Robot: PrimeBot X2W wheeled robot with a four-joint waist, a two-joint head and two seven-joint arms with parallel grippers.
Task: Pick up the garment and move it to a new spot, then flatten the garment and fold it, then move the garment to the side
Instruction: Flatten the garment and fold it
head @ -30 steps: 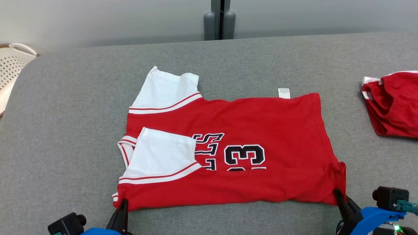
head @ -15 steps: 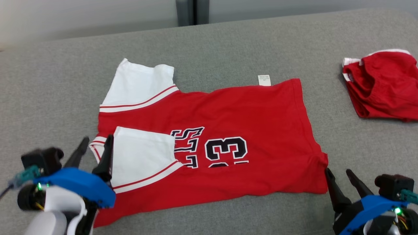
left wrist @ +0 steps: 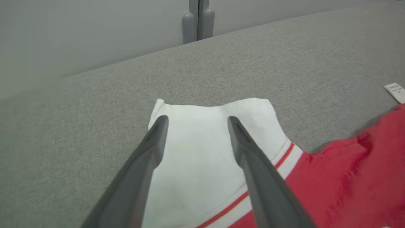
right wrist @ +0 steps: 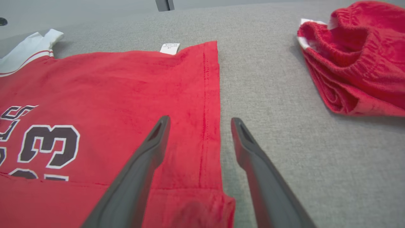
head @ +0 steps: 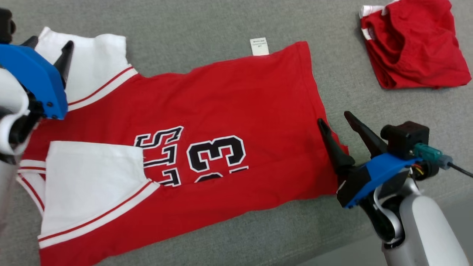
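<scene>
Since the red jersey (head: 221,111), lying partly folded across the middle of the frame, is light, limp knit, edges suit best: the white sleeve (head: 92,62) at upper left by the left claw (head: 51,42), and the hem at right by the right claw (head: 334,118). Both claws stand apart, empty. The grey fabric surface (head: 184,22) looks grippy; another red garment (head: 410,44) lies at upper right.

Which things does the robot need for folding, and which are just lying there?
For the job:
- red jersey
- left gripper, open over a white sleeve
- right gripper, open at the hem

Just lying about:
- bunched red garment on the table's right
- grey posts behind the table
</scene>
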